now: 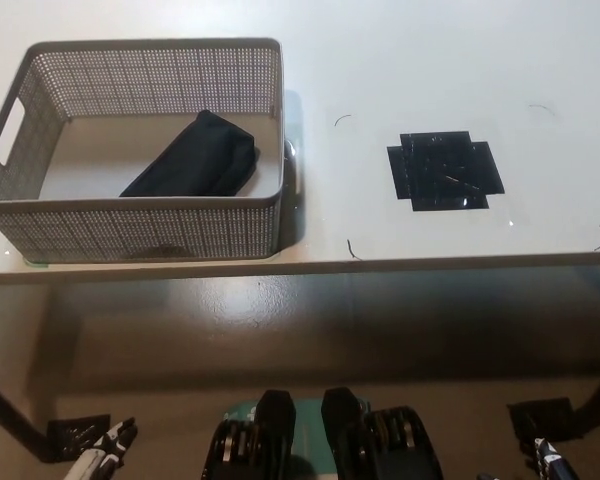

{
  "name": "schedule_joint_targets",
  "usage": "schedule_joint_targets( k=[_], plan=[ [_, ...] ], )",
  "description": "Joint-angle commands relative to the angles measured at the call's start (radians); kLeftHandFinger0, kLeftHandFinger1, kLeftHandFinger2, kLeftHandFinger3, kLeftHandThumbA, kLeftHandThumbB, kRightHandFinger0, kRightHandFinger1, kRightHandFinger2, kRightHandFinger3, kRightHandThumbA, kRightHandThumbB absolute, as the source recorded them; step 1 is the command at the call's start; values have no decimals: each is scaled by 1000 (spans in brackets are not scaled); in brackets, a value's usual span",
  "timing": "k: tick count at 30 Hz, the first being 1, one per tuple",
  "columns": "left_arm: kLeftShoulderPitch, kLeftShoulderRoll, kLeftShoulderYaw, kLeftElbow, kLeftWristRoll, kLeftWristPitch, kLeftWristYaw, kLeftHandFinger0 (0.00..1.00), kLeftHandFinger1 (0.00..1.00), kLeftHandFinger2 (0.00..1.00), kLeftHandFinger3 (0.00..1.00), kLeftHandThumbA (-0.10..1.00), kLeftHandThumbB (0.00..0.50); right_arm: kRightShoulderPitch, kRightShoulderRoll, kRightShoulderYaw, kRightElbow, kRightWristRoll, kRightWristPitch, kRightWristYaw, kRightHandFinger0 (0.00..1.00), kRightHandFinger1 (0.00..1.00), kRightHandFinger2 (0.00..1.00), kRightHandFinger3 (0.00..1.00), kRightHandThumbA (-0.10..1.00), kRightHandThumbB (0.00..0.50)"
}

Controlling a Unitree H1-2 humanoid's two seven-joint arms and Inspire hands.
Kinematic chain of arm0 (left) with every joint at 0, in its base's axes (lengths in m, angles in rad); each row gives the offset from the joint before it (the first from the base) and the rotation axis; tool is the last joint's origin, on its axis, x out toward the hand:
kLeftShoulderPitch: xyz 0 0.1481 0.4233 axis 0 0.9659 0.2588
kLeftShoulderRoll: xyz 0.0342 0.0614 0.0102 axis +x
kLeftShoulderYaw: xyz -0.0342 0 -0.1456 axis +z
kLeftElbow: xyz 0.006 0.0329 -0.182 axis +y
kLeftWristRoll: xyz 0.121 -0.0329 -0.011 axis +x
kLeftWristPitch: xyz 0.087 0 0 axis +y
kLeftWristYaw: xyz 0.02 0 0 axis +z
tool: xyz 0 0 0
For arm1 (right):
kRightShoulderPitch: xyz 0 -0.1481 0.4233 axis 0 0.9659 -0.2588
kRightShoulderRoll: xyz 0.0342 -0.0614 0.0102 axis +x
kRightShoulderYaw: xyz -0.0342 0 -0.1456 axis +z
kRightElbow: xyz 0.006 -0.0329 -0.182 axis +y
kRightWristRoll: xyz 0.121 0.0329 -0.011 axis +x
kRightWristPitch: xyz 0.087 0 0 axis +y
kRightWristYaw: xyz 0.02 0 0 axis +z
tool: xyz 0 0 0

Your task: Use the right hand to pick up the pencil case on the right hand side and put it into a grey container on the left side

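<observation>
A black pencil case [193,156] lies slanted inside the grey mesh container [160,228] at the left of the white table. My white left hand [100,457] shows only as a small tip at the bottom left edge, far below the table. Only a sliver of my black right hand [548,459] peeks in at the bottom right edge. Neither hand is near the container, and the left hand's fingers are open, while the right's are partly cut off.
A black tape cross [444,170] marks the table's right half, with thin pen marks around it. The table's front edge [380,262] runs across the middle of the picture, with brown floor below. A black table foot [78,436] sits at lower left.
</observation>
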Motion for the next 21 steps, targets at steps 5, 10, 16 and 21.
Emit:
schedule_joint_targets(
  k=[5, 10, 16, 21],
  plan=[
    [-10, 8, 12, -20, -33, -58, 9, 1000, 1000, 1000, 1000, 1000, 306, -30, -28, 25, 14, 32, -89, 11, 1000, 1000, 1000, 1000, 1000, 281],
    [-7, 13, 3, -24, -8, -60, 20, 1000, 1000, 1000, 1000, 1000, 269, -30, -28, 23, 12, 49, -89, 21, 1000, 1000, 1000, 1000, 1000, 313],
    [-14, 26, 14, -44, -27, -44, 3, 1000, 1000, 1000, 1000, 974, 259, -51, -16, 21, 24, 71, -89, 32, 1000, 1000, 1000, 1000, 1000, 330],
    [-10, 20, 6, -58, -15, -31, 8, 1000, 1000, 1000, 1000, 952, 213, -46, -25, 21, 16, 79, -89, 42, 1000, 1000, 1000, 1000, 1000, 379]
  ],
)
